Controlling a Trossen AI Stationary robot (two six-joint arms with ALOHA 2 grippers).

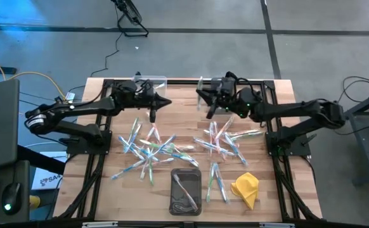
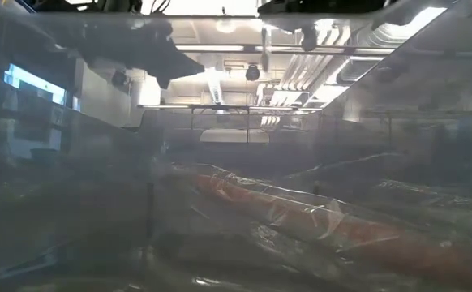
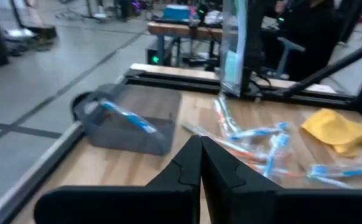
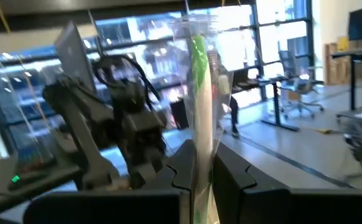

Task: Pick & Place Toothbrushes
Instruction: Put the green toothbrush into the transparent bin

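right gripper: clamped on green toothbrush, upright in clear wrapper | left arm: beyond | background: windows

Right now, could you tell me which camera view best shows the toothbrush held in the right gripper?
The right wrist view: the green toothbrush in clear wrap stands upright, pinched in the right gripper. The high view shows it only small at that gripper. The left wrist view shows it distantly; the low view hardly.

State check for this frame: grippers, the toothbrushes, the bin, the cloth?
left gripper: shut, empty, raised over the table's far side.
right gripper: shut on a wrapped green toothbrush, held upright.
loose toothbrushes: scattered across the table.
dark bin: upright at the near edge, holding at least one toothbrush.
yellow cloth: crumpled beside the bin.
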